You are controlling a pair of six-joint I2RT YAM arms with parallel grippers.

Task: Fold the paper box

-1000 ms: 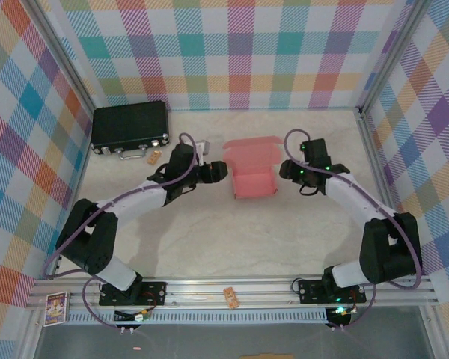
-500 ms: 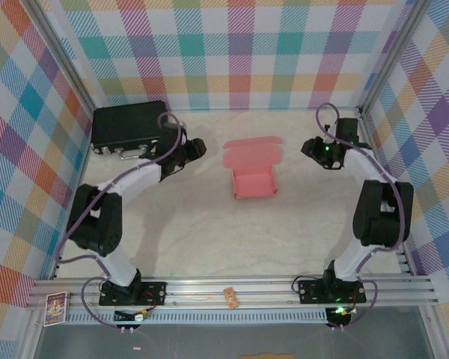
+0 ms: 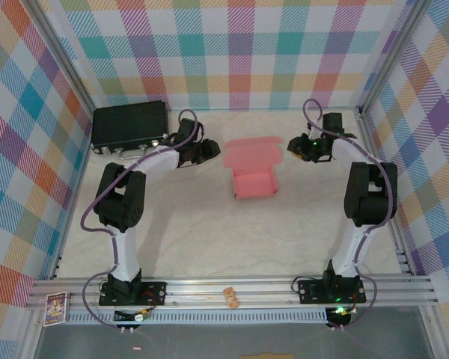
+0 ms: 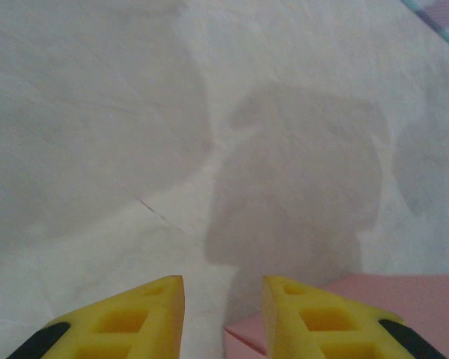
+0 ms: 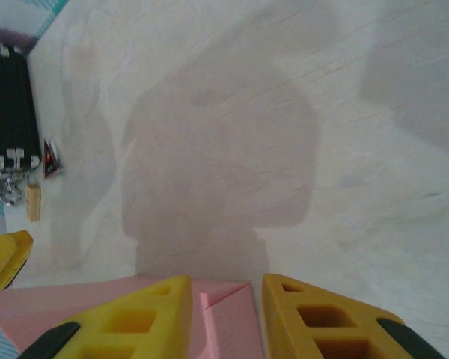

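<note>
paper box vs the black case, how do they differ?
Colour: the paper box is salmon-pink card; the black case is black with metal latches. State: the paper box stands open, lid flap back; the black case is shut. Place: paper box mid-table, black case in the far left corner. Both are rectangular and rest on the table.

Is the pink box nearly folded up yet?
Nearly. Done: the paper box already has its walls up, making a little tray. In hand: the left gripper and right gripper are beside either end of the lid, jaws apart, not pinching it. Left: the lid is open behind the tray, so it probably needs folding down and tucking in.
</note>
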